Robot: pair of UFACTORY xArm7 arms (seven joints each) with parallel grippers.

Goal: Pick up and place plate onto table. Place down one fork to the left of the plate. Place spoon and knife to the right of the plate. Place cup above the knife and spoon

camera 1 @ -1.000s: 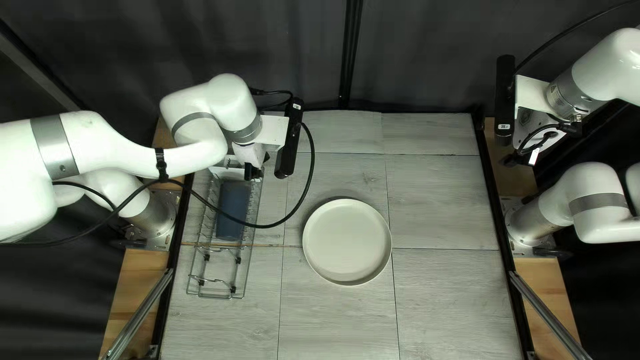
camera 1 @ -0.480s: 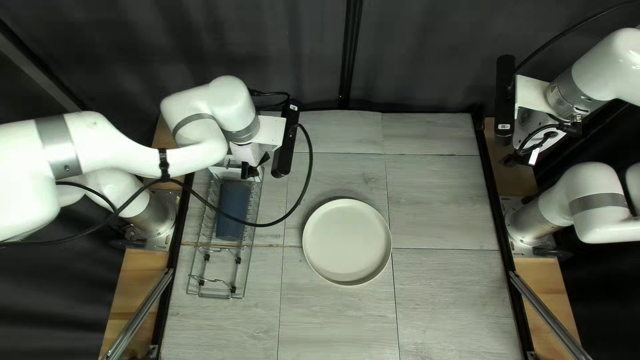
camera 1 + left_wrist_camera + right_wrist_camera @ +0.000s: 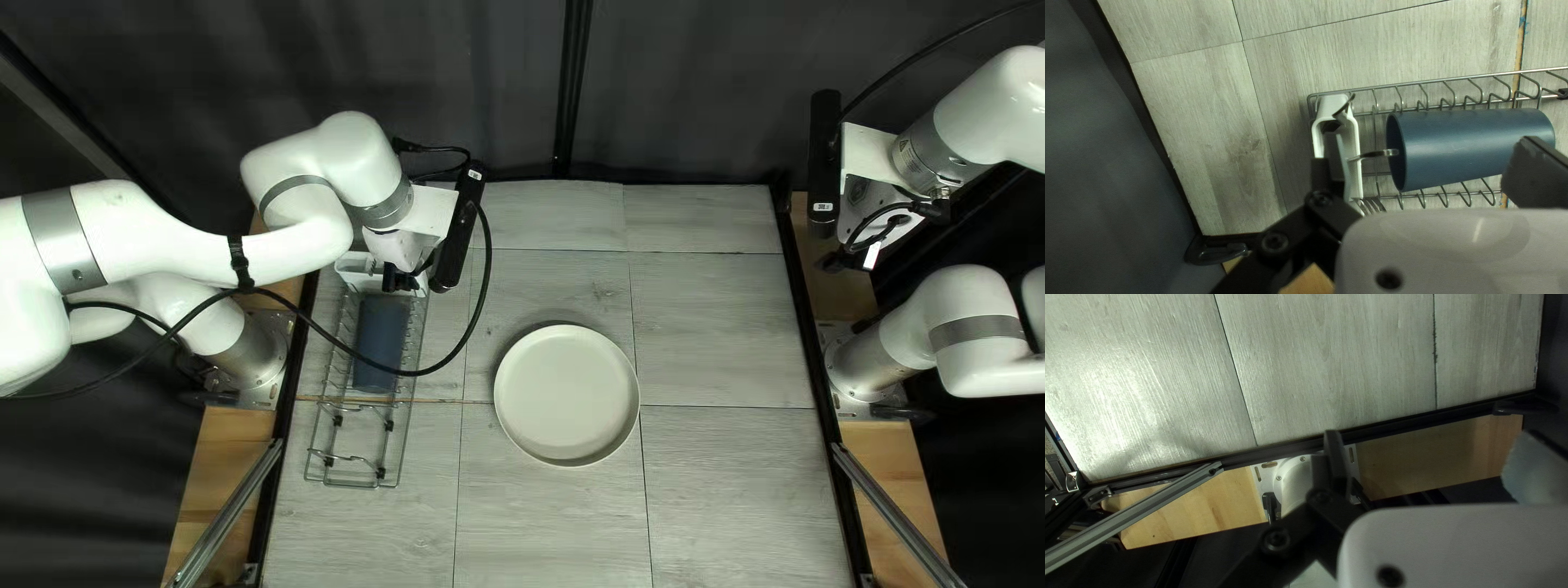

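Observation:
The pale plate (image 3: 566, 392) lies flat on the table. My left gripper (image 3: 403, 279) hangs over the far end of the wire rack (image 3: 354, 479). In the left wrist view my left gripper (image 3: 1426, 167) is open, one finger beside the white cutlery holder (image 3: 1356, 136). Fork tines (image 3: 1372, 206) show at the holder's edge, and a shiny utensil end (image 3: 1377, 154) points toward the cup; other pieces are unclear. The blue cup (image 3: 1470, 147) lies on its side in the rack. My right gripper (image 3: 865, 253), off the table's right edge, is open in the right wrist view (image 3: 1429, 457), holding nothing.
A black cable (image 3: 492, 289) from my left arm loops over the rack and the bare table between rack and plate. Metal rails (image 3: 223, 517) run along both sides of the table. A dark curtain (image 3: 675, 87) hangs behind the far edge.
My left arm and gripper have shifted slightly left in the top left view, with the cable following. The plate, the rack, the cup and my right arm have stayed in place.

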